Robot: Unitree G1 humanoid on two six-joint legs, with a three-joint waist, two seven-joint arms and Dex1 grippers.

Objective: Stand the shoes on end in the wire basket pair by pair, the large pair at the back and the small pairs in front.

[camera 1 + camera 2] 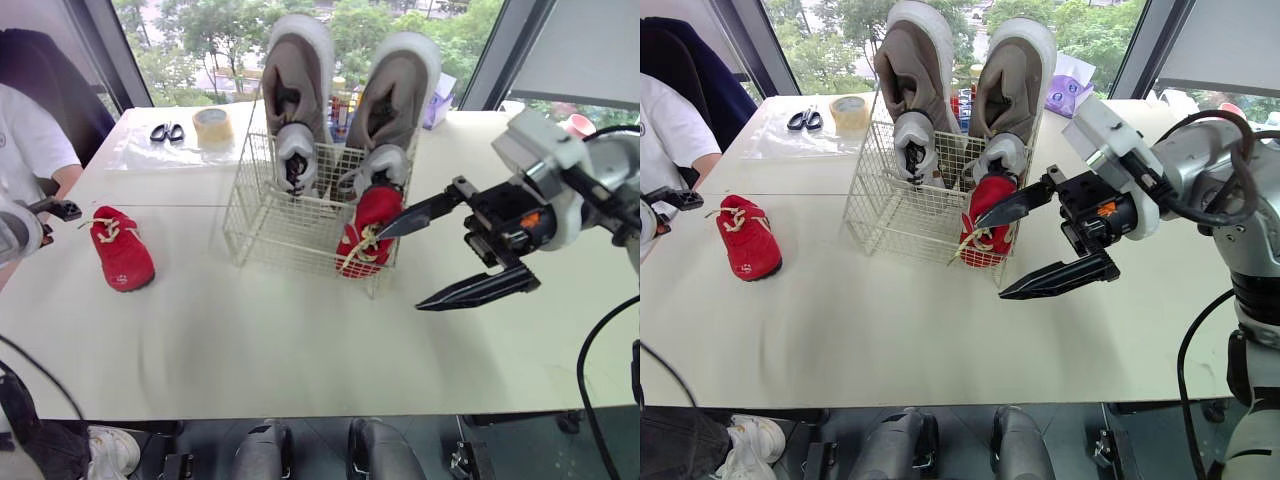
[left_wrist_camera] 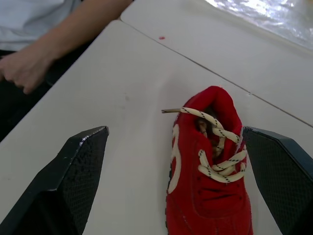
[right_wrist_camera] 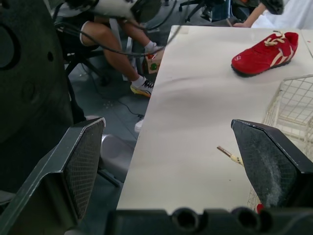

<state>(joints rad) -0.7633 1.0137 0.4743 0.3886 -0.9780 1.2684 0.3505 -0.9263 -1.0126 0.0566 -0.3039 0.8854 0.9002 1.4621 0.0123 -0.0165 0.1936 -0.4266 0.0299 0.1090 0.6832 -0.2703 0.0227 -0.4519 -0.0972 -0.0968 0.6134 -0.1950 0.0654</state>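
The right arm reaches in from the right with the right gripper [image 1: 400,270] turned sideways, just off the near right corner of the wire basket [image 1: 258,225]. Its two fingers are spread wide and hold nothing. The upper tip lies against or just short of the red shoe in the basket [image 1: 368,222]; I cannot tell which. The lower finger hangs over bare table [image 1: 300,340], nearer the robot.

The left gripper [image 2: 173,131] hangs well above the left edge of the table, fingers also spread wide, both still short of the heel end of the red shoe on the table [image 1: 122,252]. Neither finger is down beside the heel yet.

That loose shoe lies flat on its sole, toe toward the robot, well left of the basket, with a lace end trailing toward the gripper. The table between it and the basket is open, as is the whole near strip.

In the basket, two large shoes [image 1: 298,70] stand on end along the far side, rising well above the rim. Two small grey shoes [image 1: 295,150] stand just in front of them. The red one stands at the near right corner, against the wire. The near left part of the basket is open.

Far left of the basket, a tape roll [image 1: 213,124] and scissors [image 1: 167,132] lie on a plastic sheet [image 1: 150,152]. A person [image 1: 28,140] sits at the left edge, a hand [image 2: 22,71] near the left gripper.
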